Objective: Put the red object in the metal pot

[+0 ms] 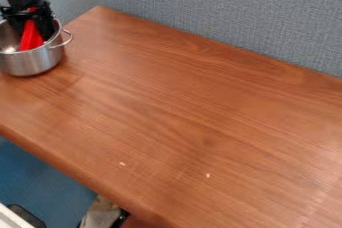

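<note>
**Red block held inside the pot, far left corner**

Nearest you, below the table's front edge, you see a blue floor and a pale object (104,212) too small to make out. The wooden table (201,112) fills most of the view; its grain runs along its length, and a few tiny pale specks sit near the front edge. You will find no readable writing or brand marks anywhere.

At the far left corner stands the pot (30,56), shiny steel, with a small side handle toward the right. The gripper (28,27) points down into it, its black fingers (44,22) partly spread and closed on the block (30,36), which stands tilted inside the pot's rim. Whether the block touches the pot's bottom you cannot tell.

Behind the table runs a grey textured wall (227,12).
</note>
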{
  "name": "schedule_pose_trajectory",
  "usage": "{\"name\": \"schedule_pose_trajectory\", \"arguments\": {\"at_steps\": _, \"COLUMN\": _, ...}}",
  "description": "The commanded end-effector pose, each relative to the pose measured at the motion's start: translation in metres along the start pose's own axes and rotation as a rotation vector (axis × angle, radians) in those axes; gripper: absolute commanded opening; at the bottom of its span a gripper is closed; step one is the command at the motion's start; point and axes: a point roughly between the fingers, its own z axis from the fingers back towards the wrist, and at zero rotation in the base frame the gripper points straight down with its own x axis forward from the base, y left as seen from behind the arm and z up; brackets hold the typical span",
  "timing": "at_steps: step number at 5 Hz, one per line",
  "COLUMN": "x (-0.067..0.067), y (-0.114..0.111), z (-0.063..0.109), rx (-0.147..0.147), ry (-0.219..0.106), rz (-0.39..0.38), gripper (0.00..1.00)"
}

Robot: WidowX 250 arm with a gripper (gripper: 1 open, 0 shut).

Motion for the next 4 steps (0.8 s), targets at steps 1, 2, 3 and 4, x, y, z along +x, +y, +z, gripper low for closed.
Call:
{"name": "schedule_pose_trajectory", "arguments": {"at_steps": 1, "x": 0.002, "y": -0.026, "z": 0.014, "rx": 0.017, "ry": 0.003, "rz": -0.093, "gripper": 0.0}}
{"name": "schedule_pose_trajectory", "arguments": {"at_steps": 2, "x": 0.004, "y": -0.036, "z": 0.007, "rx": 0.038, "ry": 0.017, "rz": -0.121, "gripper": 0.0}}
{"name": "schedule_pose_trajectory", "arguments": {"at_steps": 3, "x": 0.006, "y": -0.042, "z": -0.003, "rx": 0.068, "ry": 0.031, "rz": -0.14, "gripper": 0.0}}
{"name": "schedule_pose_trajectory", "arguments": {"at_steps": 4, "x": 0.013, "y": -0.059, "z": 0.011, "rx": 0.092, "ry": 0.014, "rz": -0.168, "gripper": 1.0}}
